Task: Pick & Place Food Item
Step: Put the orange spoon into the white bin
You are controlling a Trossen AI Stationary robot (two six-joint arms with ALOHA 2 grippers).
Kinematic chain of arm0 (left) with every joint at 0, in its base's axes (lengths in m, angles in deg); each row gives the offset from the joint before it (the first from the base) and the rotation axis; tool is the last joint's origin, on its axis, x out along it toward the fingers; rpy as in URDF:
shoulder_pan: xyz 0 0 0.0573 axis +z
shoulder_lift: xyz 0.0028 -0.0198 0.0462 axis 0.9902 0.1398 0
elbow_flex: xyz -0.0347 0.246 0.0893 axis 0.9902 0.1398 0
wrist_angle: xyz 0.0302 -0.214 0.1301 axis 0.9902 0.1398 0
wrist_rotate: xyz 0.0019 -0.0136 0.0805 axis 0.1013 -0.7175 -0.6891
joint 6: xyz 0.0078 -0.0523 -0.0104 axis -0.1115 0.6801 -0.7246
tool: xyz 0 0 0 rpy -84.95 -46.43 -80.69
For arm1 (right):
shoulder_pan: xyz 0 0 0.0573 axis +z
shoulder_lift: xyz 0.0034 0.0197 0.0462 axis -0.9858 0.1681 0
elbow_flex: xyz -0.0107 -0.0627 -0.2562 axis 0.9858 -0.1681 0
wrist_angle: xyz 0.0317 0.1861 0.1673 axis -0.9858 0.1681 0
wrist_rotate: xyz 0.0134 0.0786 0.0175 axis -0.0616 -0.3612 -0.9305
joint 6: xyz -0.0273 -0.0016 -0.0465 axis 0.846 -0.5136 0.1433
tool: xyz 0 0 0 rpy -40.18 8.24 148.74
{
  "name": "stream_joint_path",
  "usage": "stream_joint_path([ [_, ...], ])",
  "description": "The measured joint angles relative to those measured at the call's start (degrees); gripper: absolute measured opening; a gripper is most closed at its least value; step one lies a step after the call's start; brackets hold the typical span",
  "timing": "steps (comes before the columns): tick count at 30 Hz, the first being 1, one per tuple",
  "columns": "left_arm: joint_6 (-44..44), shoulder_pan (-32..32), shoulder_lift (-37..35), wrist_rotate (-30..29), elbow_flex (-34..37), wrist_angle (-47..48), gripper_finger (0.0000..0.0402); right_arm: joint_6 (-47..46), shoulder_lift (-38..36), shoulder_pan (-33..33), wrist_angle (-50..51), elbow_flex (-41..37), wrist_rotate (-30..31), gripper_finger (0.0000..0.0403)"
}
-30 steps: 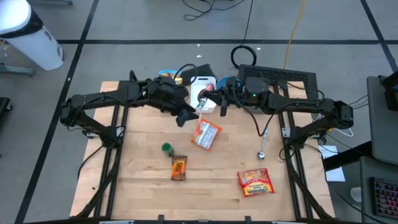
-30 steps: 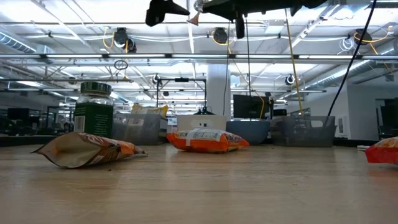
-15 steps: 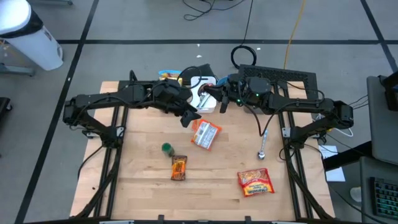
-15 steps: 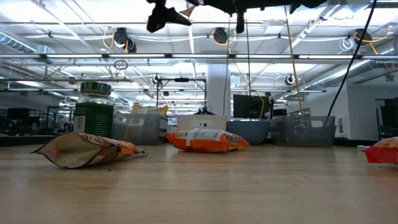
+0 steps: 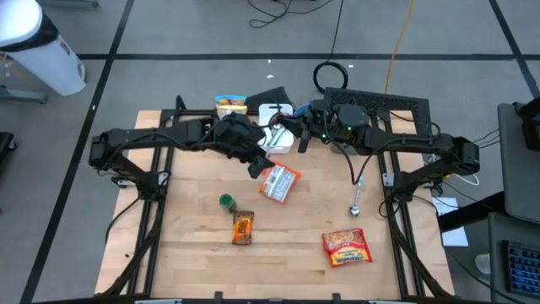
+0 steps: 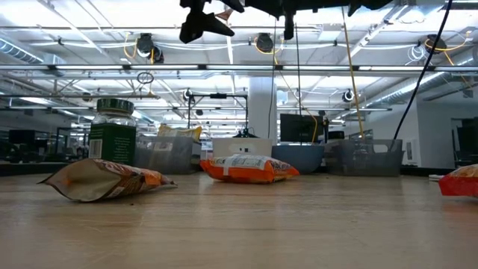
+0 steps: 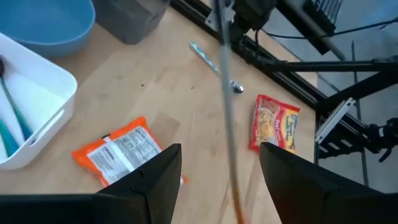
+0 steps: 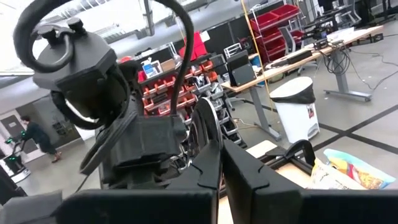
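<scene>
- Progress: my right gripper already holds a long thin utensil. My left gripper [image 5: 256,165] hangs with fingers spread wide and empty, high above the orange snack packet [image 5: 278,182] lying mid-table at its 4 o'clock.
- My right gripper [image 5: 301,145] waits pinched closed near the white bin [image 5: 281,143].
- Room: bare wooden table [image 5: 186,245] surrounds the packet; the green-lidded jar [image 5: 226,201] stands well apart at its 8 o'clock.

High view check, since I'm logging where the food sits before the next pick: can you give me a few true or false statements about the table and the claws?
1. The left claw hangs open above the orange snack bag. True.
2. The green-lidded jar lies inside the white bin. False: it stands on the wooden table, beside the small brown packet.
3. The right claw is shut. True.
4. The red noodle packet is held by a claw. False: it lies on the table, untouched.
5. A spoon lies on the table. True.
</scene>
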Motion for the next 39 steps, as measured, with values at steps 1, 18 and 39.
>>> stream_joint_path([
  [1, 0.0, -0.1, 0.0, 0.0, 0.0, 0.0, 0.022, 0.0, 0.0, 0.0, 0.0, 0.0, 0.0, 0.0],
  [18, -1.7, 0.0, 0.1, 0.3, 0.0, 0.2, 0.0041, 0.9, 0.0, 0.0, 1.8, 0.0, 0.2, 0.0],
  [39, -3.9, 0.1, 0.1, 2.5, 0.0, 0.3, 0.0008, 0.9, 0.0, 0.1, 1.0, 0.0, -0.4, 0.0011],
])
